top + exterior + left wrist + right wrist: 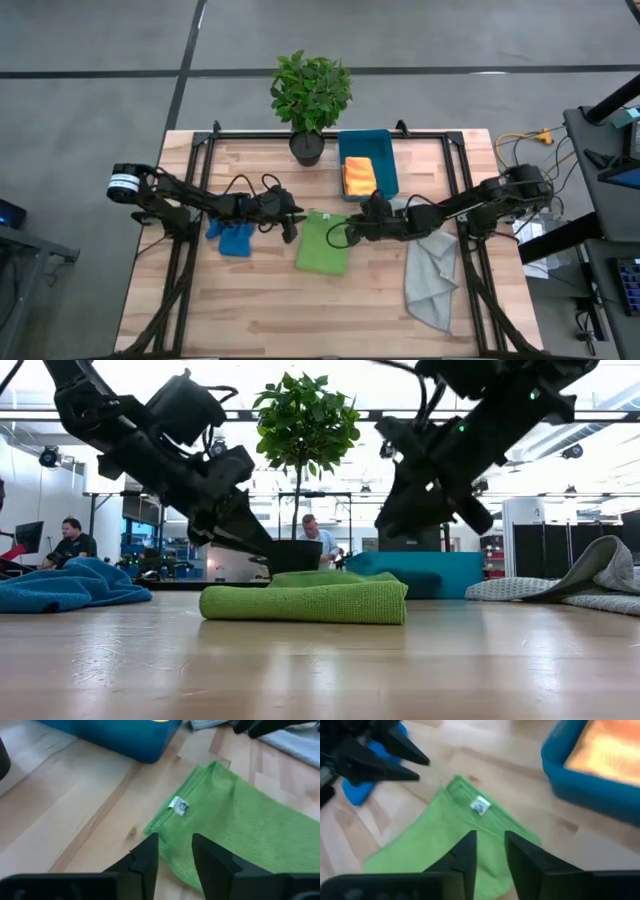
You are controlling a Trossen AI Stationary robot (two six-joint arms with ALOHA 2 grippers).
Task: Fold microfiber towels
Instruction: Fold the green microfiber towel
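The folded green towel point(323, 243) lies flat, long axis running from table's back to front, slightly slanted. The left gripper point(291, 217) and right gripper point(356, 230) flank its back end, both parted, holding nothing.

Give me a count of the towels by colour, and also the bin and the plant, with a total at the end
Orange towel, in the teal bin: 1
Green towel, folded on the table: 1
Blue towel, bunched up: 1
Grey towel, unfolded: 1
Teal bin: 1
Potted plant: 1
Total: 6
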